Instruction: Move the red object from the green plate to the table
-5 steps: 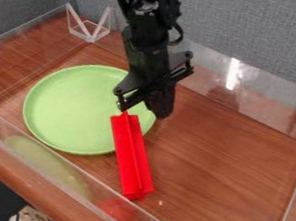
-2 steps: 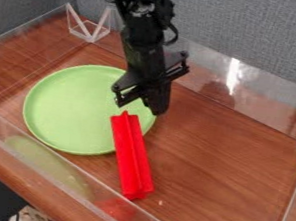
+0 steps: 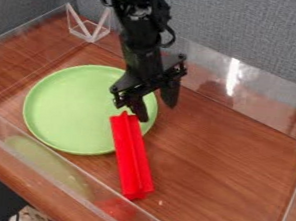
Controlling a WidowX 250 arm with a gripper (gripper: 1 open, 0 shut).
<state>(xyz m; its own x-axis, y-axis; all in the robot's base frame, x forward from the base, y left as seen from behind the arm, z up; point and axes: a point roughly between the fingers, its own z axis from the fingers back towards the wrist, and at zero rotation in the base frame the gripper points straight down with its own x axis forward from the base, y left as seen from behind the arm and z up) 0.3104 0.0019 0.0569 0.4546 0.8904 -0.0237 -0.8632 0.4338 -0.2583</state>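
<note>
Release step: gripper (image 3: 147, 96) spread above the red object's (image 3: 131, 153) upper end, which lies on the desk (image 3: 227, 152) overlapping the green plate (image 3: 71, 104) rim; next, probably retreat upward.

Bright even light, acrylic glare, perhaps slightly soft focus.

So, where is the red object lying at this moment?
In the camera view the red object lies lower centre on the table, its upper end at the right rim of the green plate, just under the open tool.
</note>
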